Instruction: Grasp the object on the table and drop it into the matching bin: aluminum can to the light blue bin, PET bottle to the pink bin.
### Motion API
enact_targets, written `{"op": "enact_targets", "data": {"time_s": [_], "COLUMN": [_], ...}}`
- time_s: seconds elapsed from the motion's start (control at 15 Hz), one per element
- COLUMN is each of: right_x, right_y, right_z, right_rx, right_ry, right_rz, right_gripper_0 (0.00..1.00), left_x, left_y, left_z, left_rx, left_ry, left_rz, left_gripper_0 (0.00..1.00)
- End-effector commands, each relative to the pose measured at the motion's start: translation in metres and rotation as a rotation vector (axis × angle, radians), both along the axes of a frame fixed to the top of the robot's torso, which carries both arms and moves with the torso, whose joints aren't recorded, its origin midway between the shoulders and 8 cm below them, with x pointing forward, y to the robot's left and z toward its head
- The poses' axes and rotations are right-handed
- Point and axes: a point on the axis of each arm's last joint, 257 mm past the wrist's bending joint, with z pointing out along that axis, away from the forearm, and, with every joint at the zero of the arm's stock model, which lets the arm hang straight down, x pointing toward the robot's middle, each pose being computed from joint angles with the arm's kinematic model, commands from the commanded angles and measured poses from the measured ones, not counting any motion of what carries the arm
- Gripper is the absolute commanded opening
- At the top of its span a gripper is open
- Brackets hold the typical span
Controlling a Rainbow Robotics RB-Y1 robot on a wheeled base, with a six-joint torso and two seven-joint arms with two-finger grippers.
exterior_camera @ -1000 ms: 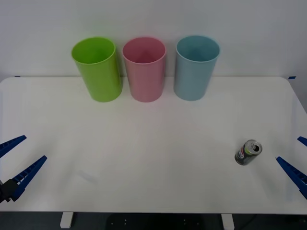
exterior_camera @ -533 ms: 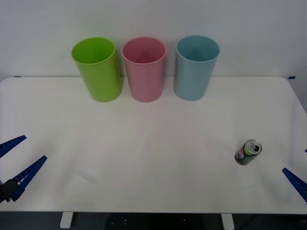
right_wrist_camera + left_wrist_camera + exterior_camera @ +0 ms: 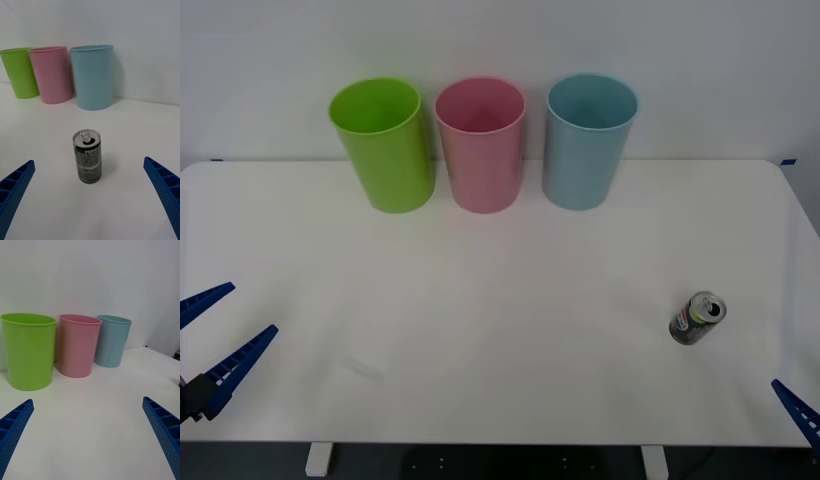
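Approach phase: aluminum can (image 3: 697,318) upright on the table (image 3: 500,300), right of centre, well apart from the bins.

Front: we note the right gripper (image 3: 805,410) low at the near right edge, left gripper (image 3: 210,345) spread wide, idle. Right wrist: ribbed blue fingers (image 3: 15,187) wide, can centred between but ahead; we should advance level and close mid-body on the smooth thin metal. Left wrist: glossy tapered light blue bin (image 3: 111,340) beside the pink bin (image 3: 77,345).

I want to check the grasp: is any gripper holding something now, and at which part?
Nothing is held. The right gripper is open, with the aluminum can standing untouched on the table ahead of its fingers. The left gripper is open too.
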Motion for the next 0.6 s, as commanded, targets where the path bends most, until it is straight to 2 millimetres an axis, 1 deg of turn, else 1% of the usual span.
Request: {"op": "enact_targets", "data": {"time_s": [0.07,0.4,0.6], "right_x": [-0.003,-0.005,-0.004], "right_y": [-0.003,0.006,0.012], "right_z": [-0.020,-0.043,-0.049], "right_rx": [0.017,0.046,0.032], "right_ry": [0.027,0.056,0.059], "right_rz": [-0.014,-0.010,-0.006], "right_gripper_0": [1.00,1.00,1.00], "left_x": [0.000,0.000,0.000], "left_y": [0.000,0.000,0.000], "left_z": [0.000,0.000,0.000], "left_rx": [0.000,0.000,0.000], "left_ry": [0.000,0.000,0.000], "left_rz": [0.000,0.000,0.000], "left_gripper_0": [1.00,1.00,1.00]}}
